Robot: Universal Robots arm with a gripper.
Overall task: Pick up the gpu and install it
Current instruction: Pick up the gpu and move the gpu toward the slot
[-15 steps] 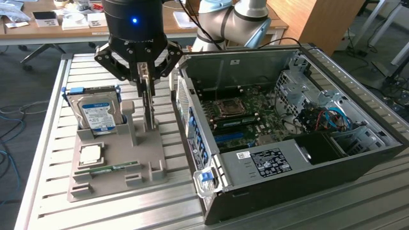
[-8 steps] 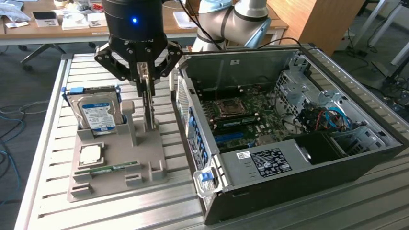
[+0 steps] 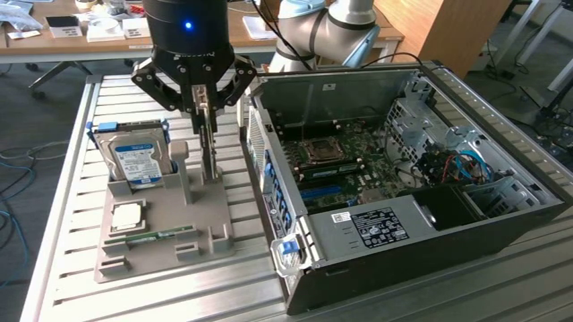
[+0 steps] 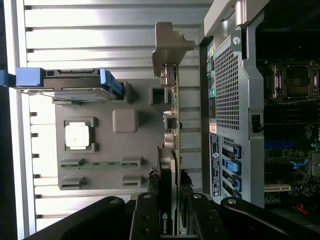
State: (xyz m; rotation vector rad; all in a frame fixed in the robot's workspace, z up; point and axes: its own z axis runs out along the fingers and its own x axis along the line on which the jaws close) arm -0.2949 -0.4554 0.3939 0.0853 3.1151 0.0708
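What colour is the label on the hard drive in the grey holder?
Blue and white label; the exterior view shows it best.

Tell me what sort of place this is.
Probably a robotics lab set up for PC assembly: an open computer case on a slatted metal table, a grey parts fixture, a wooden desk behind.

One gpu (image 3: 209,149), one hard drive (image 3: 139,159), one memory stick (image 3: 158,236), perhaps one processor (image 3: 127,216).

Bright glare on the slatted table (image 4: 110,30), shadowed computer case (image 3: 430,258) interior
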